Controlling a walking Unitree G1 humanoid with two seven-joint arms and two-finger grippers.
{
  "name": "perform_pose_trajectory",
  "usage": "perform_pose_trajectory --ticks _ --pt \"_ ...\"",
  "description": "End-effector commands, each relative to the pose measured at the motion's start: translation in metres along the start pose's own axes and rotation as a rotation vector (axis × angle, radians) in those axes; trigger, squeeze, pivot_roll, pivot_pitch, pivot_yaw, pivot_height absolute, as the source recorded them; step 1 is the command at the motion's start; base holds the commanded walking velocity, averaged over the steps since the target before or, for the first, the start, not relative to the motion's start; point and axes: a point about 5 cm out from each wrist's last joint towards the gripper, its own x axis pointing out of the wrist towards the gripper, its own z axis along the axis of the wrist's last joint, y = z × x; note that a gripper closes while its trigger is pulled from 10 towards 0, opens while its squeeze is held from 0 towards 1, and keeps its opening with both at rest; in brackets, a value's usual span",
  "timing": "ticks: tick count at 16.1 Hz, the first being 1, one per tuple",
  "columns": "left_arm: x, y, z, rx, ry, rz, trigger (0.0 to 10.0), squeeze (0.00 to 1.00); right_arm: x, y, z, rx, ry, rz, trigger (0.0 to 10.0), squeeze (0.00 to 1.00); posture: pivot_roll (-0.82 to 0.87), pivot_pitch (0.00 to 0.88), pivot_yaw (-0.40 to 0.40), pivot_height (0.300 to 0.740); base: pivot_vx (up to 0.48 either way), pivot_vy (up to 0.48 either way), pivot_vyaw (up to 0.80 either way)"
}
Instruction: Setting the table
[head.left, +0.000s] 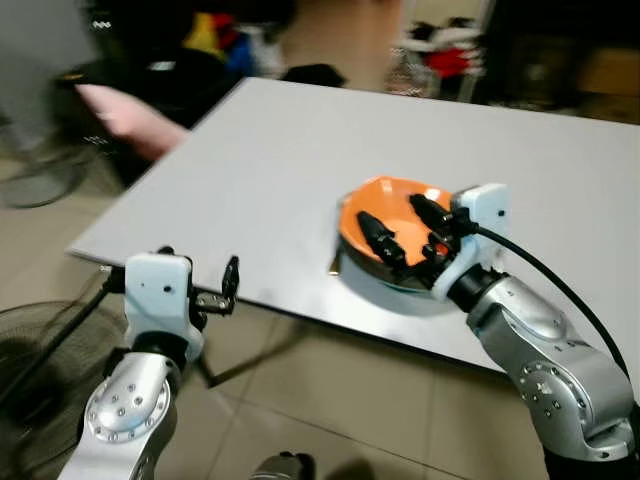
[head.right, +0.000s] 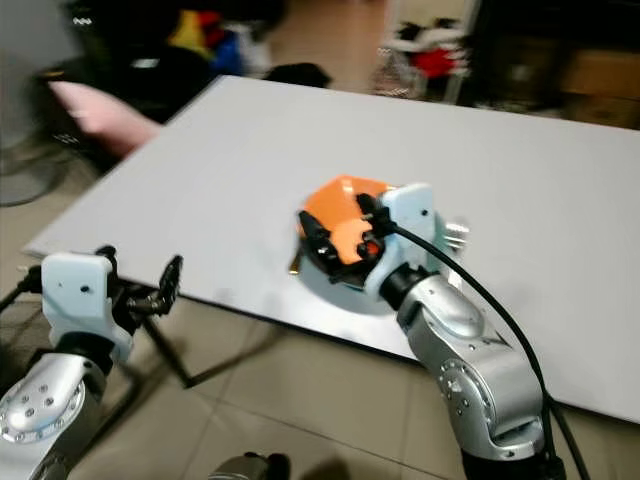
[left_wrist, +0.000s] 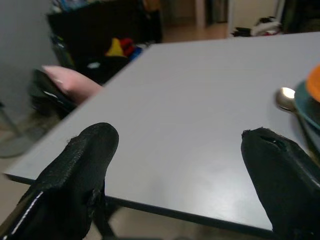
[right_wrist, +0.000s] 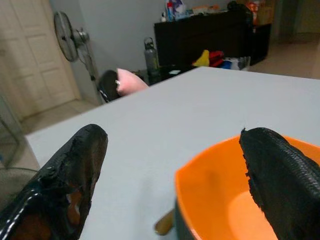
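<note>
Grey table (head.left: 300, 150), orange bowl (head.left: 385, 205) mouth-up on it, open right gripper (head.left: 405, 232) hovering above and in front of the bowl.

Both head views look forward and down from above onto the wide grey rectangular table (head.left: 300, 160). Each wrist view sits low, close to the tabletop, looking across it between two black fingers; both share the round orange plastic bowl (right_wrist: 235, 200).

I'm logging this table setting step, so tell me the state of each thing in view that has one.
orange bowl: upright, stacked on the teal plate
teal plate: flat on the table
spoon: lying beside the plate
right gripper: open, above and in front of the bowl
left gripper: open, at the table's near edge
</note>
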Motion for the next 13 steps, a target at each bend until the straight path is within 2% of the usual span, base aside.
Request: perform_pose_trajectory --ticks 1,4,6,9,13 --pt "0.002 0.004 -0.001 0.028 0.007 0.021 10.0 0.0 0.0 -0.003 -0.004 -0.003 0.007 -0.024 10.0 1.0 -0.03 0.0 0.082 0.74 0.0 0.0 0.8" --pt "0.004 0.003 -0.001 0.054 0.001 0.01 10.0 0.0 0.001 -0.001 -0.009 0.034 0.029 -0.01 10.0 1.0 -0.04 0.0 0.084 0.74 0.0 0.0 0.8" --pt "0.006 0.001 -0.004 0.082 0.013 0.01 10.0 0.0 0.004 0.006 -0.022 0.037 0.109 0.037 10.0 1.0 -0.04 0.0 0.083 0.74 0.0 0.0 0.8" --pt "0.006 0.001 -0.006 0.07 0.03 0.016 10.0 0.0 0.005 0.007 -0.029 0.041 0.165 0.05 10.0 1.0 -0.04 0.0 0.074 0.74 0.0 0.0 0.8" --pt "0.003 0.0 -0.008 0.064 0.035 0.013 10.0 0.0 0.003 0.004 -0.033 0.063 0.172 0.064 10.0 1.0 -0.03 0.0 0.061 0.74 0.0 0.0 0.8"
